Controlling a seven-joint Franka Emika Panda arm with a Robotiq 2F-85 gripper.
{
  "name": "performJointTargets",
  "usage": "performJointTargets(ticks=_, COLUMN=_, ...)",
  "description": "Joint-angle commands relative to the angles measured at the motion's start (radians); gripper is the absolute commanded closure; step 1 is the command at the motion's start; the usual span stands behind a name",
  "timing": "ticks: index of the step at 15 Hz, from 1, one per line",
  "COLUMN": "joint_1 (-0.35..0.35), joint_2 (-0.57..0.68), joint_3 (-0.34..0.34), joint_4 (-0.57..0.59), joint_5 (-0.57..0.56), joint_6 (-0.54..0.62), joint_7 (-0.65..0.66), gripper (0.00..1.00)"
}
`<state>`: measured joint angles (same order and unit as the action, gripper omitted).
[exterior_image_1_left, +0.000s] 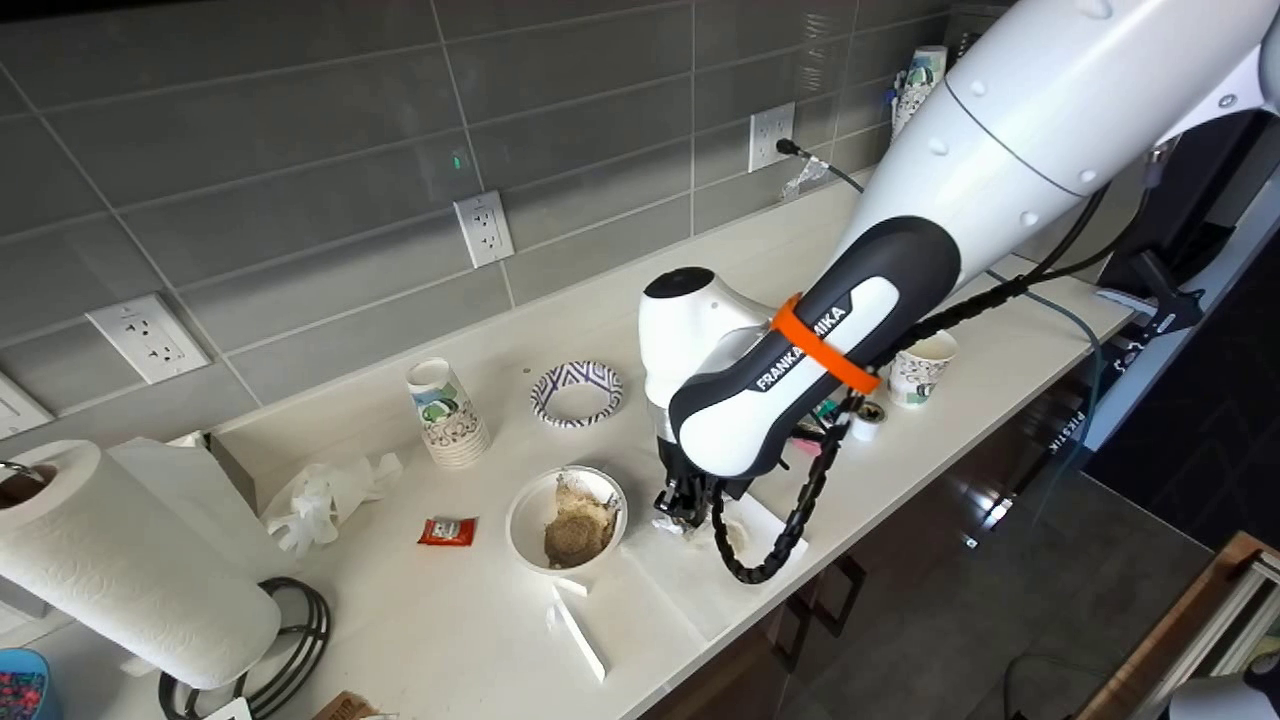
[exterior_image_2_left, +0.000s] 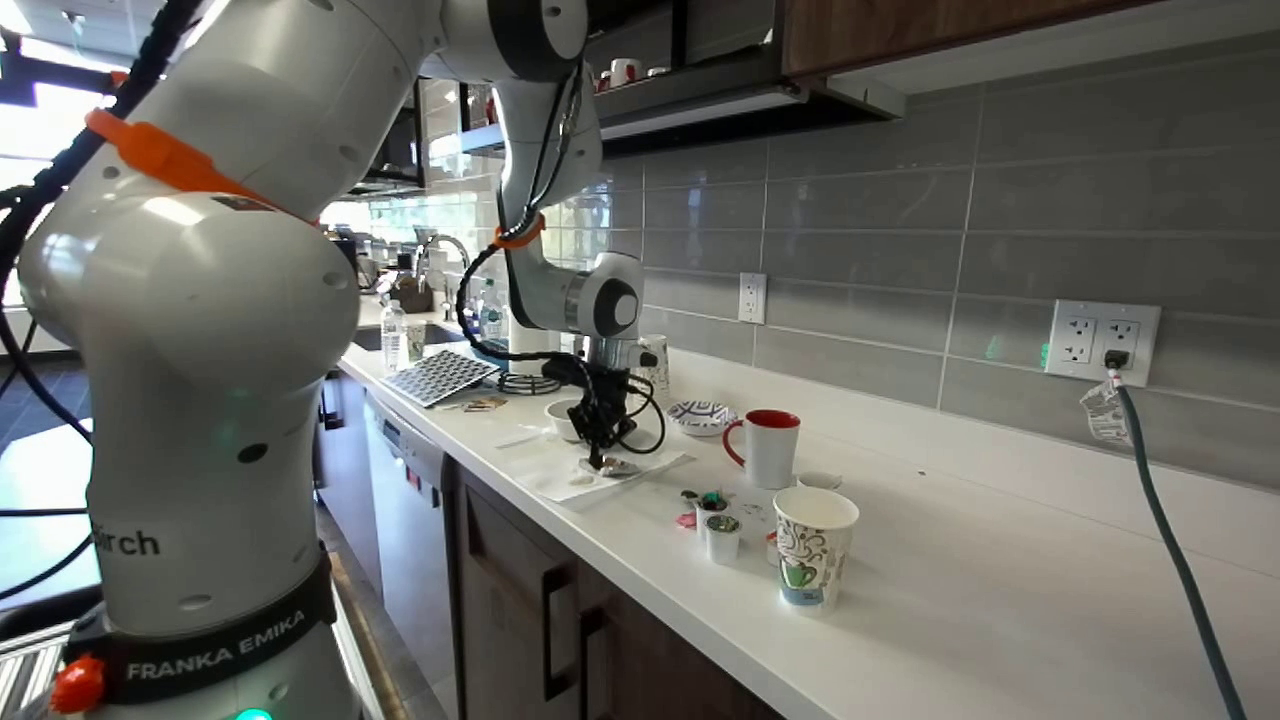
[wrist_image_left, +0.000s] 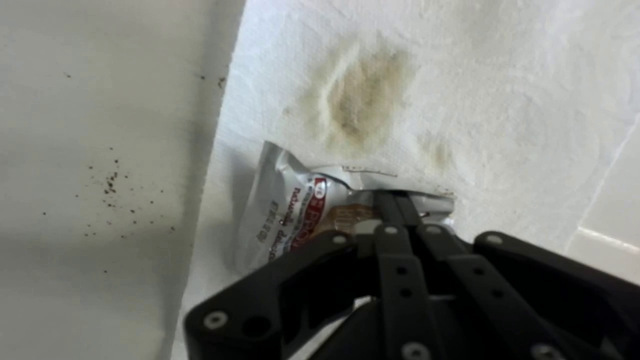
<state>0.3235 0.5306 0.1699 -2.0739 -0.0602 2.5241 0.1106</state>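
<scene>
Fingers (wrist_image_left: 386, 212) of our gripper (wrist_image_left: 398, 200) stand clenched together, their tips down against a crumpled silver snack wrapper (wrist_image_left: 300, 210); whether any foil is pinched between them, we cannot tell. In the wrist view most of the wrapper, with its red label, spreads to the left of the tips, and a short end of foil shows to their right. Under it we see a white paper towel (wrist_image_left: 500, 115) bearing a brownish stain (wrist_image_left: 370, 95); dark crumbs (wrist_image_left: 111, 186) dot the countertop (wrist_image_left: 100, 100) just beside that sheet. Near the towel, in an exterior view, we find a white bowl (exterior_image_1_left: 530, 520) holding tan and brown matter. Farther off lie a red packet (exterior_image_1_left: 448, 531), a patterned paper bowl (exterior_image_1_left: 577, 402) and a stack of printed paper cups (exterior_image_1_left: 447, 415). Beyond those, we notice a paper towel roll (exterior_image_1_left: 150, 560) and a wall outlet (exterior_image_1_left: 483, 228).
</scene>
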Motion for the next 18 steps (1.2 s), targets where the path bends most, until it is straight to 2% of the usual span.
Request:
performJointTargets(ticks=1, joint_1=-0.011, joint_2=0.036, joint_3=0.008, joint_4=0.014, joint_5=0.004, joint_6=0.02, joint_7=-0.022, gripper=1.0)
performJointTargets(ticks=10, joint_1=-0.019, joint_2=0.098, joint_3=-0.005, joint_4=0.049, joint_5=0.013, joint_6=-0.024, joint_7=-0.017, gripper=1.0)
performJointTargets(ticks=18, joint_1=-0.019, joint_2=-0.007, joint_3=0.008, joint_4=0.0, joint_5=0.022, joint_6=-0.028, joint_7=-0.005, gripper=1.0)
